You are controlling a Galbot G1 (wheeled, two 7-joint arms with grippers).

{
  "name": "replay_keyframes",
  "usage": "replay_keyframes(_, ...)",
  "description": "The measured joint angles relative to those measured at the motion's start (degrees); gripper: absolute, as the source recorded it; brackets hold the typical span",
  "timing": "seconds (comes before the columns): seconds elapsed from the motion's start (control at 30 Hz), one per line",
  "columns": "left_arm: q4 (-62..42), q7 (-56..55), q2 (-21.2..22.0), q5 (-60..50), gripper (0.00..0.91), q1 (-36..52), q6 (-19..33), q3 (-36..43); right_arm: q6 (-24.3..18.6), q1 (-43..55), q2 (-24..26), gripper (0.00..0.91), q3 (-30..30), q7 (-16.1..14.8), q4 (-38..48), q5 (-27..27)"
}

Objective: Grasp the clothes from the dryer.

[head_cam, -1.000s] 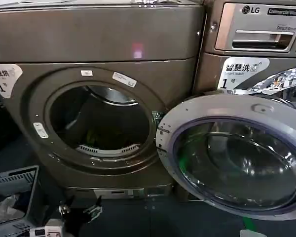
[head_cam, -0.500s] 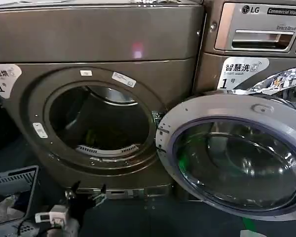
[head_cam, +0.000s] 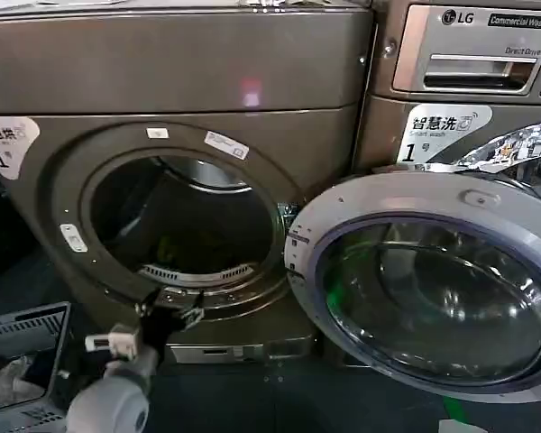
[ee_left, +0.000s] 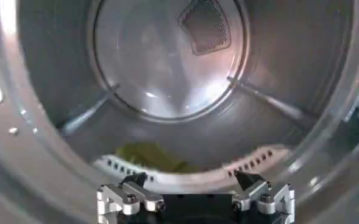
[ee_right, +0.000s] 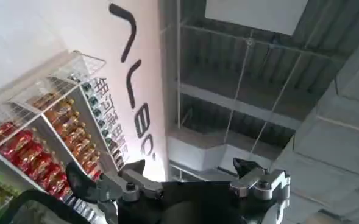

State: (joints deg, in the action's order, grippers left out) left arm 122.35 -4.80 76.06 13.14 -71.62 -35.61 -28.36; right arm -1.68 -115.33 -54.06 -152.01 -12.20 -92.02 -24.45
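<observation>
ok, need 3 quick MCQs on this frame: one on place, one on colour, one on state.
1. Where do the clothes lie?
A on the open door
B on the drum floor inside the dryer
C in the left pincer
2. What colour are the clothes?
A red
B white
C yellow-green
3. What state is the left pincer in?
A open, empty
B shut on cloth
C shut on the door rim

B: the left wrist view shows them low in the drum. C: the fabric's colour there. A: its fingers stand apart with nothing between.

left gripper (head_cam: 169, 305): black fingers (ee_left: 134, 178), silver screwed knuckles, grey rounded arm, white wrist block. right gripper (ee_right: 188, 170): same build.
</observation>
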Motion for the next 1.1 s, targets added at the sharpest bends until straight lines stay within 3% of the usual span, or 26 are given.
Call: replay_keyframes(1.1,-38.64,-0.80,3.44,0.10,0.907,35.96,7.65,8.69,1.36,-1.71,-0.81,0.907,-1.72,-1.16,-4.07,-2.24)
